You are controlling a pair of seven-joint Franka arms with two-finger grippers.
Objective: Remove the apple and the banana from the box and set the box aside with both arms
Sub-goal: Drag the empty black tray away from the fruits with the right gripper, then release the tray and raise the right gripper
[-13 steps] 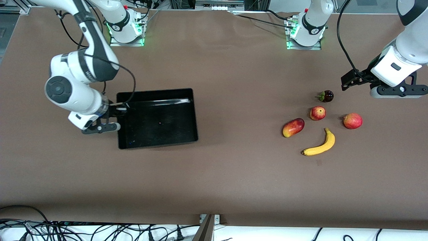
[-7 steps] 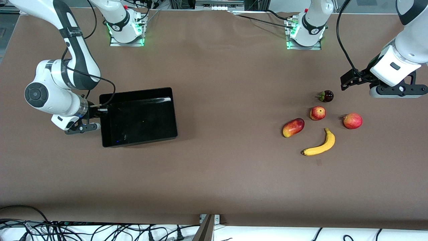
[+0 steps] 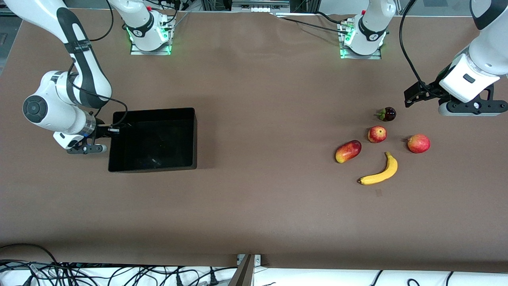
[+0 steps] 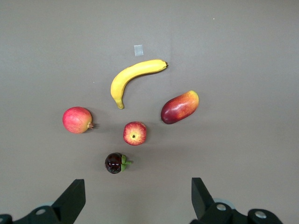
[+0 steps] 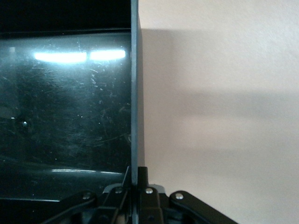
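A: Two arms, what's each doing?

B: Right hand [image 3: 112, 130] is clenched on the wall of the black box [image 3: 154, 140], at the wall facing the right arm's end of the surface [image 3: 254, 206]. Right wrist view shows the fingers [image 5: 142, 186] pinched tight on that thin wall [image 5: 135, 93], glossy floor on one side, bare brown surface on the other.

A: Box sitting flat?

B: Looks level, but can't tell if it's resting on the surface or just off it. Nothing inside it.

A: Left arm?

B: Left hand [image 3: 467, 108] hangs in the air at the left arm's end, over bare surface beside the fruit group, fingers [image 4: 70, 201] spread wide, grasping nothing. It waits.

A: Fruit?

B: All 5 pcs loose on the surface, well apart from the box. Banana [image 3: 380, 171] is nearest the front camera, curved. Small apple [image 3: 377, 134] w/ yellowish patches is farther from the camera than the banana, approx mid-group. Mangosteen [image 3: 387, 114] is just beside the apple and farthest from the camera. Mango [image 3: 348, 151] lies toward the right arm's end from the apple. A round red fruit [image 3: 418, 143] lies toward the left arm's end

A: Any touching?

B: No, each sits apart. Left wrist view has them all under the hand: banana [image 4: 133, 78], apple [image 4: 134, 133], mangosteen [image 4: 114, 163], mango [image 4: 179, 107], round red fruit [image 4: 77, 120]. Small pale square mark [image 4: 138, 50] on the surface near the banana
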